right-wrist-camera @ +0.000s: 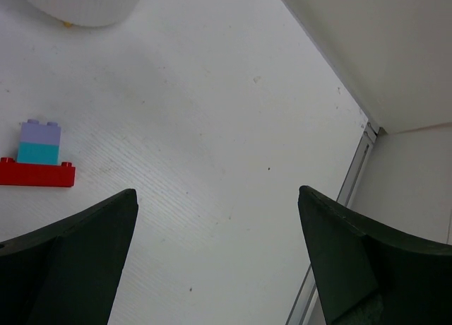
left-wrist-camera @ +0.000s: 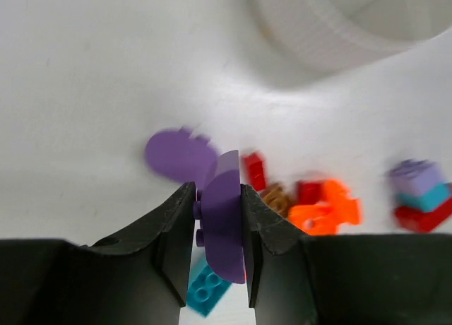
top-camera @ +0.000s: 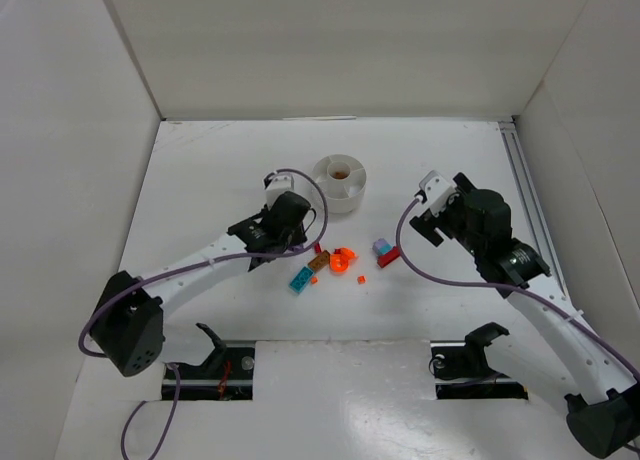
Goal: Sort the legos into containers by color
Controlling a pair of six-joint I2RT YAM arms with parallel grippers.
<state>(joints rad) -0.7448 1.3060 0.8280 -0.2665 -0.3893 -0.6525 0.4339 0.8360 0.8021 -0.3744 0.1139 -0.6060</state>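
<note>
Purple half-round lego (left-wrist-camera: 222, 219) sits edge-on, clamped in the left gripper (left-wrist-camera: 215, 198), short of the white dish (top-camera: 342, 202); held thinly, it may twist free. Right gripper (right-wrist-camera: 217, 194) gapes empty.

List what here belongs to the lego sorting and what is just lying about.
Belongs to the job:
purple piece, clamped in the left gripper
orange piece, teal brick, red brick
lilac-teal-red stack
white dish

Just there:
purple cable
metal rail along the table's right edge
</note>
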